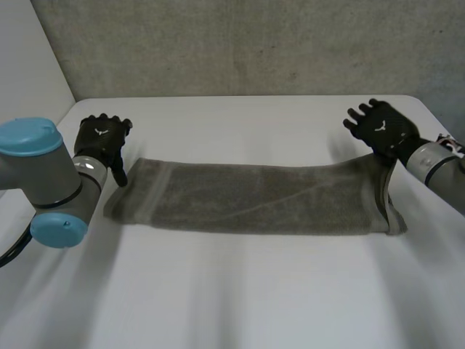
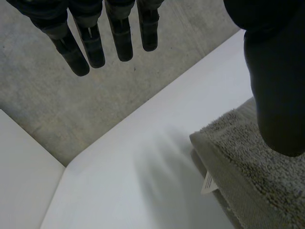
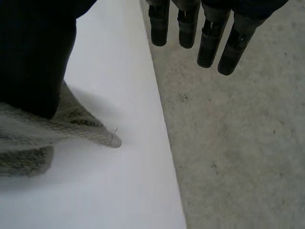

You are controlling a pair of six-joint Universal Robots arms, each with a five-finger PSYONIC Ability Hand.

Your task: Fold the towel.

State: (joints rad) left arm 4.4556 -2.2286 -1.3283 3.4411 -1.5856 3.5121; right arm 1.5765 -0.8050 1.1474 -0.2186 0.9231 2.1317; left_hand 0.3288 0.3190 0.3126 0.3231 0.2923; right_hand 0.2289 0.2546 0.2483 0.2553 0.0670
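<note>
Towel [image 1: 254, 200] corner at L hand [image 1: 102, 138] (thumb)

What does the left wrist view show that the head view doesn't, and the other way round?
Left wrist view: a small white tag sticking out of the folded edge of the towel, near the thumb of the left hand, whose fingers are straight. Head view: the towel's full length as a long folded strip, and the right hand at its other end, where the cloth rises toward it. Both: the left hand at one end of the towel on the white table.
</note>
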